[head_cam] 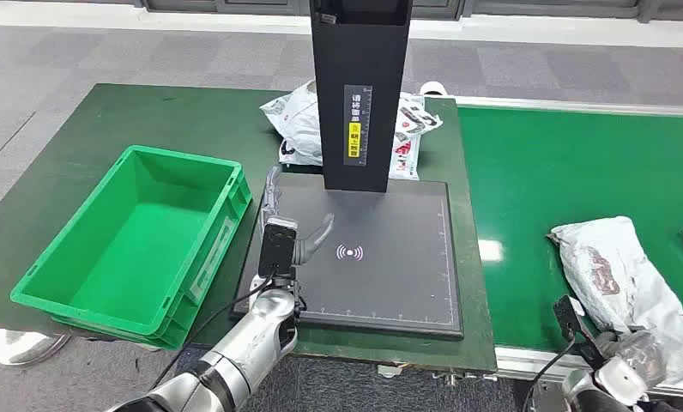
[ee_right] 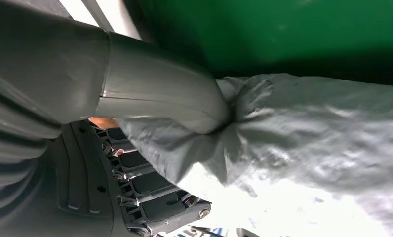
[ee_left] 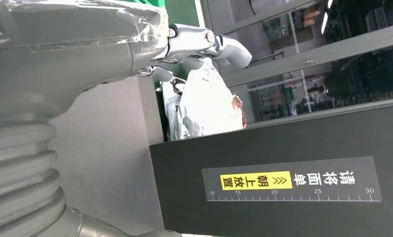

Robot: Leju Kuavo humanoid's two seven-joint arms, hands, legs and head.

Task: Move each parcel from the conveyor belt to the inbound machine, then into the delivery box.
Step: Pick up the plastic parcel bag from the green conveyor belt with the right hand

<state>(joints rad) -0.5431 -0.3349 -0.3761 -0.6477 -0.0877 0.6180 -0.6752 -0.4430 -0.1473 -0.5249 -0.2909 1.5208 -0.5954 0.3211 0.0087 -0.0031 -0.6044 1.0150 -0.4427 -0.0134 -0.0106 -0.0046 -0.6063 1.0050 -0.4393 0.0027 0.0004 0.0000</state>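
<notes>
Right hand [ee_right: 150, 148] pinches a soft, crinkly grey parcel [head_cam: 617, 275] at its near end on the conveyor belt [head_cam: 535, 172]; likely light and floppy. Left hand [head_cam: 299, 245] hovers open, empty.

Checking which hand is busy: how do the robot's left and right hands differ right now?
The left hand holds nothing, fingers apart over the scanner plate; the right hand grips the grey parcel. The left hand is by the green crate; the right hand is at the conveyor belt. Both have grey ribbed covers.
</notes>
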